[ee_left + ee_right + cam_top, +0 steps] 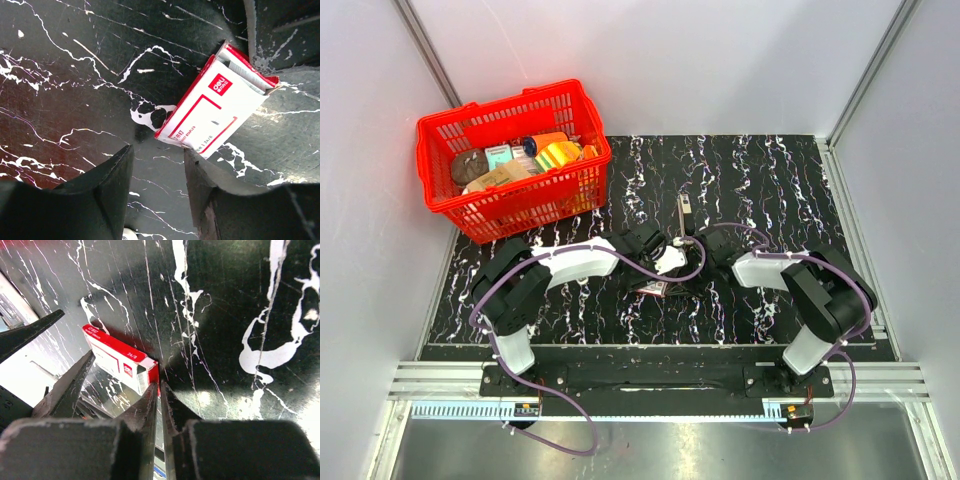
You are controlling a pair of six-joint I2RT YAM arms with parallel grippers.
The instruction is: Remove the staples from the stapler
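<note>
A red and white staple box (220,112) lies on the black marbled table (75,75), its open end at the upper right showing grey staples. It also shows in the right wrist view (117,360) and, small, in the top view (653,289). My left gripper (157,165) is open and empty, just short of the box's near end. My right gripper (160,385) is shut, its tips pinching the box's red end flap. A slim dark and metal object (682,212), seemingly the stapler, lies behind both grippers.
A red basket (440,150) full of small goods stands at the back left. White walls close in the table on three sides. Both arms meet at the table's middle, their cables looping over it.
</note>
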